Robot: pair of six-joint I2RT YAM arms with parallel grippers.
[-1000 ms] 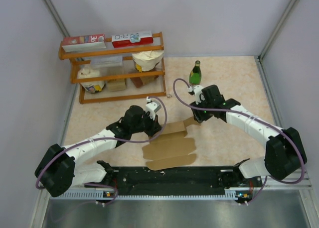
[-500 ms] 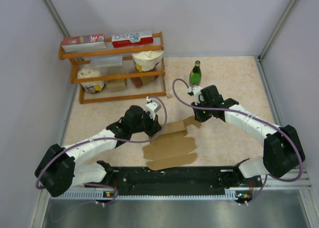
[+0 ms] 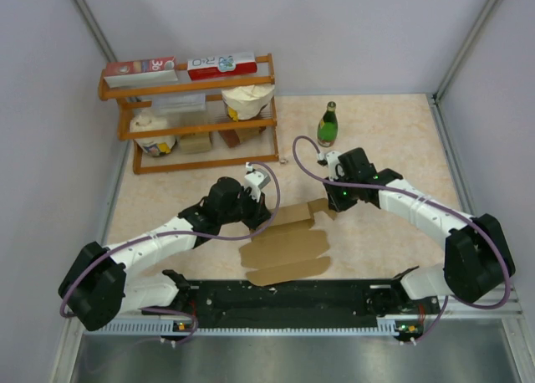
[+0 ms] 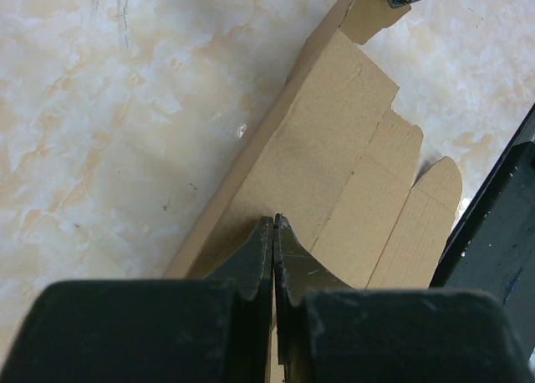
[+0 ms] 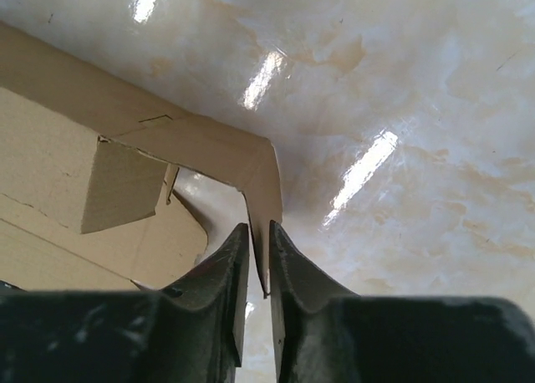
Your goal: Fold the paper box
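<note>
Across the marbled table, with the wooden shelf at the far left and a green bottle behind, your paper box lies as a mostly flat brown sheet in the middle, just ahead of the arm bases, with its far strip tilted up. Your left gripper has not budged over the last second. Its jaws are pressed fully together with the tips on the far-left part of the sheet, and you cannot tell whether any cardboard is caught between them. The change is on your right: a second ago the right gripper stood with its jaws wider at the sheet's far-right corner, and now they have closed to a narrow slot around the small end flap, pinching its edge. That likely means you have the flap secured and can begin turning it inward while the left side steadies the sheet.
</note>
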